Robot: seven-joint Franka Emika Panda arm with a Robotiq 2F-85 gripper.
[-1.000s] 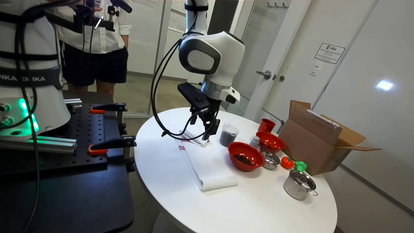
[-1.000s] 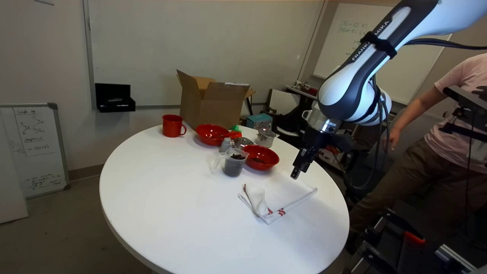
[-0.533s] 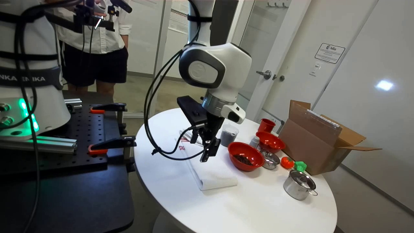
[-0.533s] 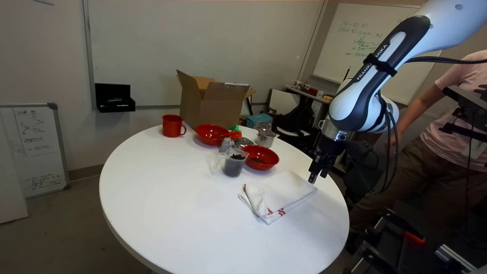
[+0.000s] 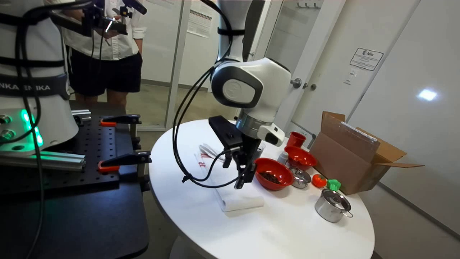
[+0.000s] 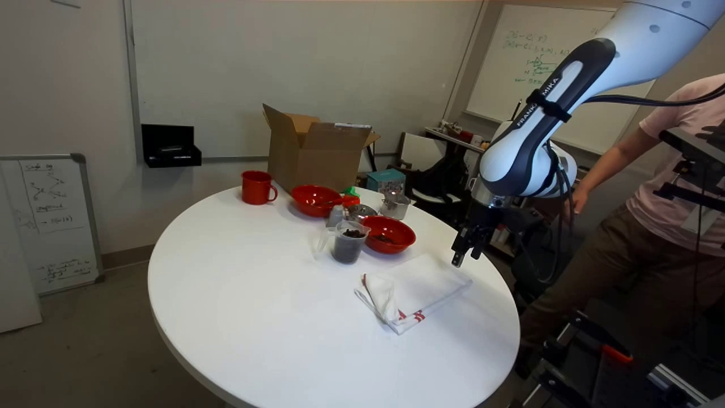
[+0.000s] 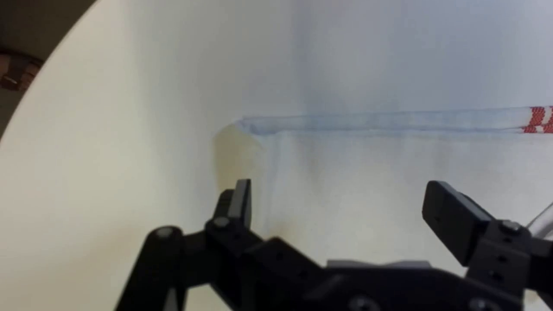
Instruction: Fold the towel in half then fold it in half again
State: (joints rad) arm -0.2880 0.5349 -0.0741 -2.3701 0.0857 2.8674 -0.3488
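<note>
The white towel (image 5: 239,203) with red stripes lies folded over on the round table, with a rounded fold at one end. It also shows in an exterior view (image 6: 427,283), where its striped end has a crumpled, turned-back flap. My gripper (image 5: 233,176) is above the towel near the rounded-fold end, apart from it, in both exterior views (image 6: 466,259). In the wrist view, my gripper (image 7: 339,190) is open and holds nothing. The towel (image 7: 380,172) lies below and between the fingers, its rounded fold close to the left finger and red stripes at the right edge.
A red bowl (image 5: 271,174) with dark bits stands right beside the towel. A clear cup (image 6: 346,246) of dark contents, a small grey bottle (image 6: 336,215), another red bowl (image 6: 314,201), a red mug (image 6: 257,188) and a metal pot (image 5: 332,205) stand farther off. A cardboard box (image 5: 352,154) is behind.
My gripper has moved from near the flap end of the towel toward the rounded-fold end, then shifted slightly toward the red bowl. The towel lies the same.
</note>
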